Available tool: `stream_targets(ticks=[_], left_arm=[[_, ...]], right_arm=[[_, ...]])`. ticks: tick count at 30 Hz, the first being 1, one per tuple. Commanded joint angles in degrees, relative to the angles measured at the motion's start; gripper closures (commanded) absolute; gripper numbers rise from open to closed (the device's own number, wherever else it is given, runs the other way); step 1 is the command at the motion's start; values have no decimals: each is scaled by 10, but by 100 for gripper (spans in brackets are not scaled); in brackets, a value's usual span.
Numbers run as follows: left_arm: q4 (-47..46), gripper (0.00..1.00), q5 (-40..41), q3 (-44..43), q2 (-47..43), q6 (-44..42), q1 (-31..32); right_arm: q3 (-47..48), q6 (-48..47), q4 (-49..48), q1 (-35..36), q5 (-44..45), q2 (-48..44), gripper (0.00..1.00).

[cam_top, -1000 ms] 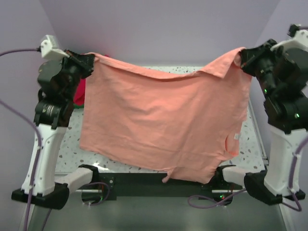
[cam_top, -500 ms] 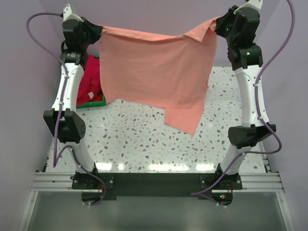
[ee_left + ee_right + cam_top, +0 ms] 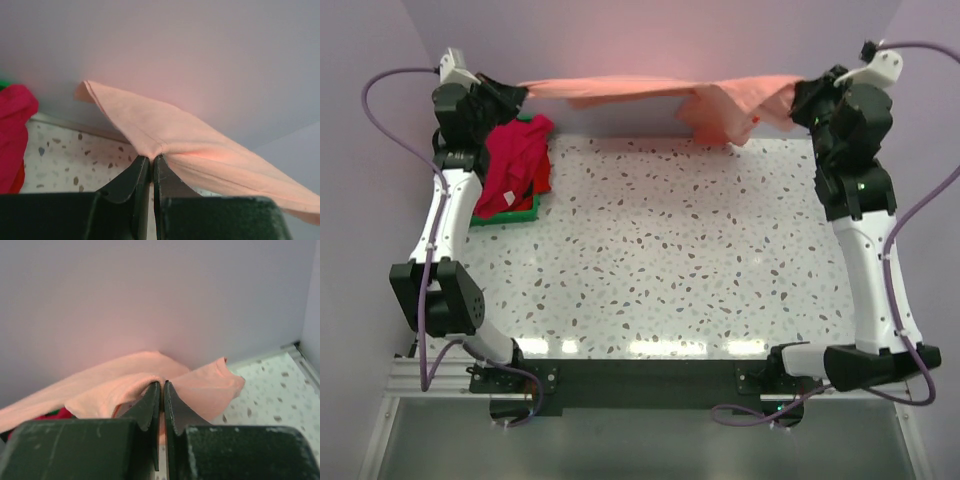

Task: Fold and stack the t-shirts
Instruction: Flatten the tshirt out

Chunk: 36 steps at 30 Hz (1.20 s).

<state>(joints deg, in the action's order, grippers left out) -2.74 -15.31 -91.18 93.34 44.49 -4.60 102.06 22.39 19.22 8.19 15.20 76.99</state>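
The salmon-pink t-shirt (image 3: 650,92) is stretched between both grippers along the table's far edge, against the back wall, seen nearly edge-on, with a bunched fold hanging near the right end. My left gripper (image 3: 517,95) is shut on its left end (image 3: 150,135). My right gripper (image 3: 798,100) is shut on its right end (image 3: 135,380). A magenta-pink t-shirt (image 3: 515,160) lies heaped with a red t-shirt (image 3: 540,175) at the far left; it also shows in the left wrist view (image 3: 12,135). No black t-shirt is in view.
The heaped shirts rest on a green tray (image 3: 525,212) at the table's far left. The speckled table (image 3: 670,250) stretches in front. The purple back wall (image 3: 650,40) stands right behind the held shirt. A dark rail (image 3: 640,380) runs along the near edge.
Both arms have swung away from the camera towards the back wall. The salmon-pink shirt went from hanging as a broad sheet over the table to a thin stretched band at the far edge.
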Motion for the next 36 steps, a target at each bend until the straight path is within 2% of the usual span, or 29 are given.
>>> stream_targets(ticks=[1, 8, 10, 11, 13, 14, 16, 17, 20, 24, 29, 32, 36], left_arm=[[-59, 100, -12, 130, -68, 19, -6], [-74, 100, 11, 403, -191, 39, -6], [-77, 100, 23, 495, -228, 51, -5], [-90, 97, 27, 526, -241, 60, -5], [-96, 92, 30, 602, -271, 71, -5], [-92, 85, 36, 623, -282, 73, -5], [-88, 70, 46, 676, -315, 75, -5], [-76, 59, 50, 689, -327, 75, -5], [-51, 45, 63, 733, -387, 78, -5], [22, 44, 112, 745, -449, 77, -5], [106, 45, 174, 743, -461, 71, -4], [108, 46, 200, 751, -454, 71, -5], [64, 46, 172, 763, -423, 74, -4]], right_arm=[[-167, 27, 11, -5, 34, -74, 100], [-480, 98, 70, -5, 5, -250, 100], [-531, 124, 92, -5, -12, -286, 100], [-570, 131, 96, -5, -24, -296, 89], [-603, 144, 117, -5, -49, -318, 77], [-629, 147, 122, -5, -54, -324, 62], [-647, 150, 149, -5, -61, -345, 46], [-655, 149, 157, -5, -61, -354, 33], [-655, 148, 188, -5, -36, -377, 15], [-639, 157, 207, -5, -20, -362, 15], [-633, 179, 207, -5, 15, -324, 18], [-642, 191, 195, -5, 21, -309, 20], [-650, 190, 185, -5, 36, -300, 21]])
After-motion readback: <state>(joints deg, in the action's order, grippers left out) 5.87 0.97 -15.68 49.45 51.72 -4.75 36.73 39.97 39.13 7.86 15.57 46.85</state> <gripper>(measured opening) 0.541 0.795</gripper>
